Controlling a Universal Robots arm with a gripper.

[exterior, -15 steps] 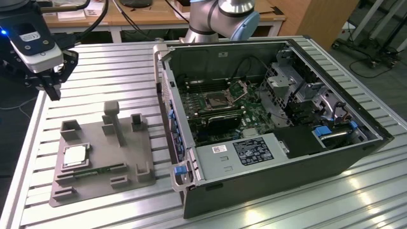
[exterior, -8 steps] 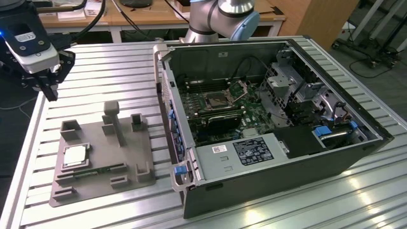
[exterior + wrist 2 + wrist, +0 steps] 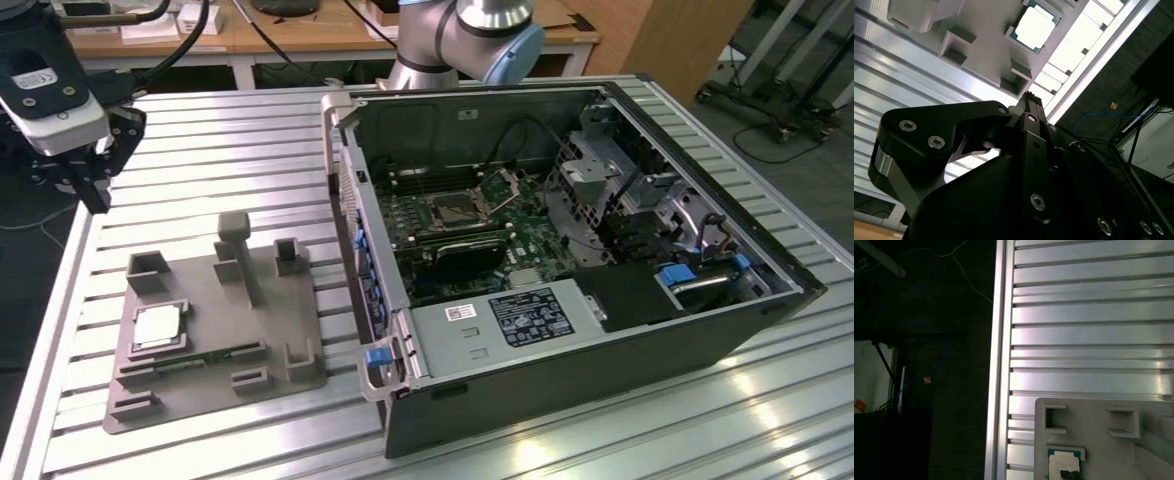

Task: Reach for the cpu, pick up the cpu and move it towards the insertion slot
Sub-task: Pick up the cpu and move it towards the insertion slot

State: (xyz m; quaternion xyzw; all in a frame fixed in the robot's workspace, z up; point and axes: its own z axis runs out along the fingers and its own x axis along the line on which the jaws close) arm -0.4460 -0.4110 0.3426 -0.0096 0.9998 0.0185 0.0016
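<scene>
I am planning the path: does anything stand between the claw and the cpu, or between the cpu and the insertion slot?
Nothing visible lies between the claw and the cpu in its grey tray. Toward the insertion slot, the tray's upright posts and the computer case's raised side wall stand in between.

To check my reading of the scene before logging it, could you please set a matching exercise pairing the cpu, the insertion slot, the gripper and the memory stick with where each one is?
Things:
1. cpu
2. insertion slot
3. gripper
4. memory stick

Places:
A. on the motherboard inside the open computer case
B. over the table edge at the exterior view's left, apart from the grey tray
C. in the grey tray's square recess
D. lying in the grey tray, next to the cpu

Pairs: 1-C, 2-A, 3-B, 4-D
</scene>
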